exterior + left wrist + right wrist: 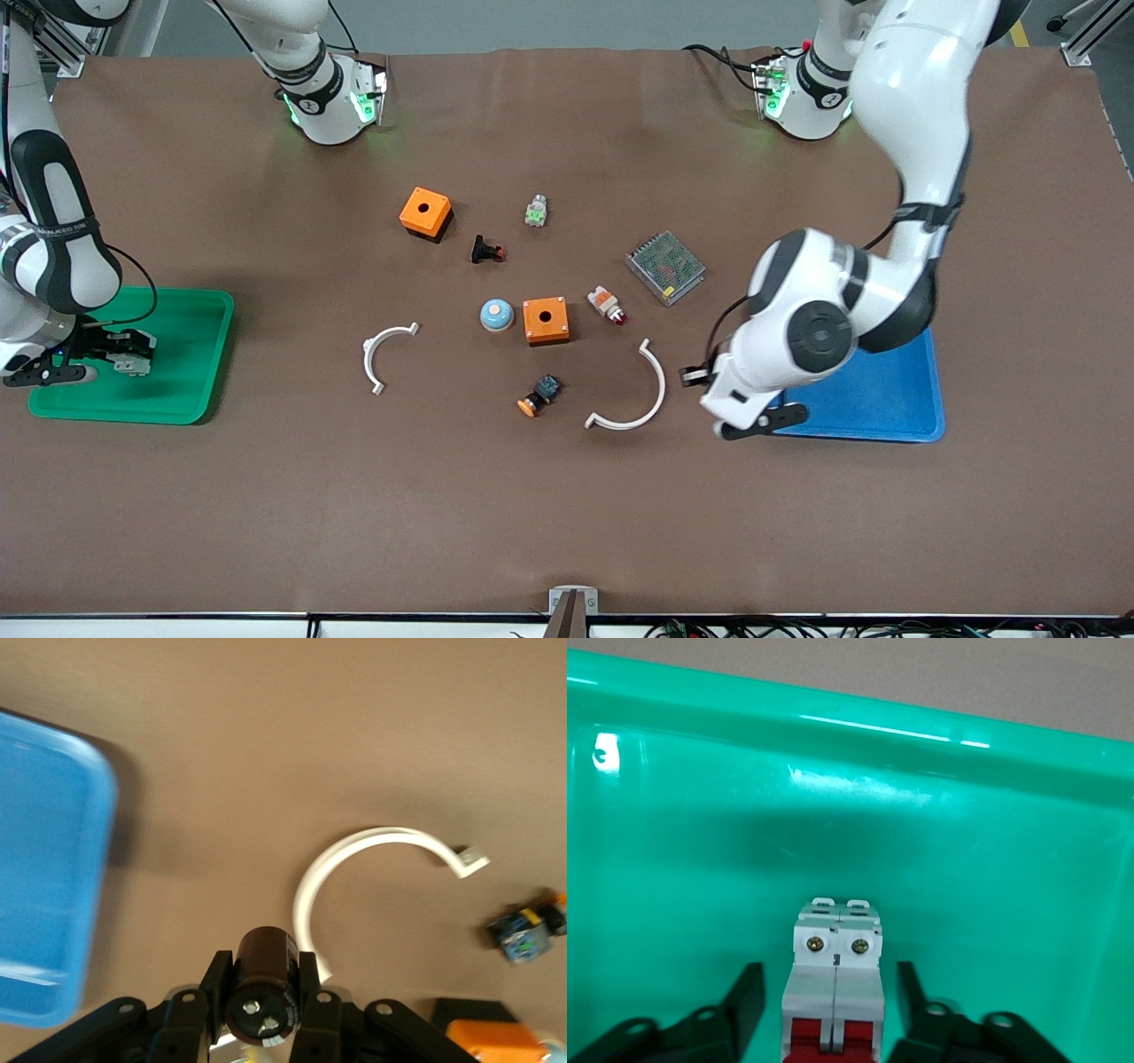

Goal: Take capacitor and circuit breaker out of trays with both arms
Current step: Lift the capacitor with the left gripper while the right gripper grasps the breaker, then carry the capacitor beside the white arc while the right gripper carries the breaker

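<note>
Trays come first, two of them on the brown table (567, 496): a green plastic tray (190, 390) at the right arm's end and a blue plastic tray (895, 399) at the left arm's end. Over the green tray the right gripper (830, 1010) stands with fingers spread wide, clear of the light-grey rectangular breaker (834, 988) with red levers that sits in that tray, while the left gripper (266, 997), over the table beside the blue tray's edge, is clamped on the small dark cylindrical capacitor (263, 985). Between the trays lie two white curved plastic clips (633, 390), two orange square boxes (546, 320) and one metal mesh-topped module (665, 267).
</note>
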Motion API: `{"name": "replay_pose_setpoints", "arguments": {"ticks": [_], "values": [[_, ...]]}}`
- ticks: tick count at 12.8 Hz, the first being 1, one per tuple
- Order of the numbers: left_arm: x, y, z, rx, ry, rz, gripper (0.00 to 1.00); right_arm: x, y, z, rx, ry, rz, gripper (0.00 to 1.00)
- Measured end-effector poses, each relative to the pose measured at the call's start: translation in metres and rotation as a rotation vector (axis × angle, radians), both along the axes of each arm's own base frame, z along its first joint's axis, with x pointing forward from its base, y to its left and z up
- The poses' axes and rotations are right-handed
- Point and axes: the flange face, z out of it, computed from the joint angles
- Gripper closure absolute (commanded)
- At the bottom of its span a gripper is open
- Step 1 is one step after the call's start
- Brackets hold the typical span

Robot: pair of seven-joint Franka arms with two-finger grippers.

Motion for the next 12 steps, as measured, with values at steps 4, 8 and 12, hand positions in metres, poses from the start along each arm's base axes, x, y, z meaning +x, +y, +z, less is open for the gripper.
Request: {"name": "replay_pose_setpoints", "arguments": {"ticks": [4,8,12], "values": [[-0.006,-0.055,-0.046,-0.033,-0.047,0.05,0.73,0.004,0.004,0.005,0.019,0.026,0.023,1.0],[-0.016,-0.074,-0.088,-0.027,-0.026,0.046,0.73,0.045,0.068,0.119,0.079,0.142,-0.004,1.0],[-0.023,-0.077,-0.116,-0.011,0.008,0.039,0.73,0.047,0.204,0.184,0.076,0.174,-0.04,1.0]]}}
